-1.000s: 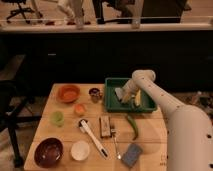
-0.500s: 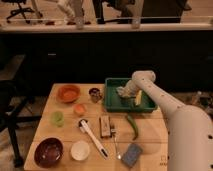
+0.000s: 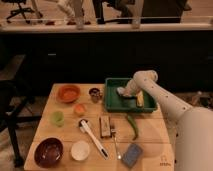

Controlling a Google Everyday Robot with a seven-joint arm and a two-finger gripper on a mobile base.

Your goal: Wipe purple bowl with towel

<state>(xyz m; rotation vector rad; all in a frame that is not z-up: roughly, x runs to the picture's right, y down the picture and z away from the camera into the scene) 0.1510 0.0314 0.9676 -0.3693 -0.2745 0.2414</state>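
gripper [image 3: 125,93] inside green tray [image 3: 113,101], pinched on towel [image 3: 120,90] | we judge towel soft, light, floppy; grip a bunched fold

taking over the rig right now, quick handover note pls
Gripper: down in the green tray at the back right of the table, shut on the towel, it seems.
Purple bowl: front left corner of the table, far from the arm.
Done: towel pinched, not yet lifted.
Left: lift the towel, carry it to the purple bowl, wipe.
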